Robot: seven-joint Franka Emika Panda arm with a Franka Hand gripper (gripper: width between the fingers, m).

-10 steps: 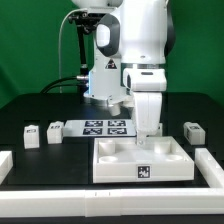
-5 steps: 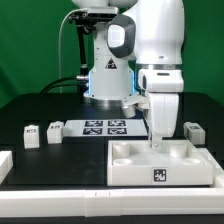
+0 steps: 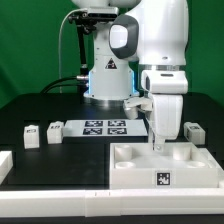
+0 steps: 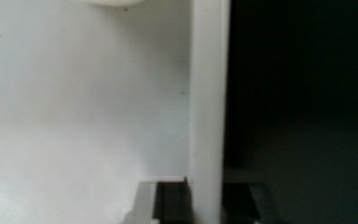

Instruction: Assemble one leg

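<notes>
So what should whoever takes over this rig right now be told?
Gripper: down on the far wall of the panel; the wrist view shows that wall clamped in it, so it looks shut on the panel.
Three legs lie loose on the table: two at the exterior view's left, one at its right.
Done: no leg is fitted; every visible socket is empty.
Left: release the panel, pick up a leg, and seat it in a corner socket.
</notes>
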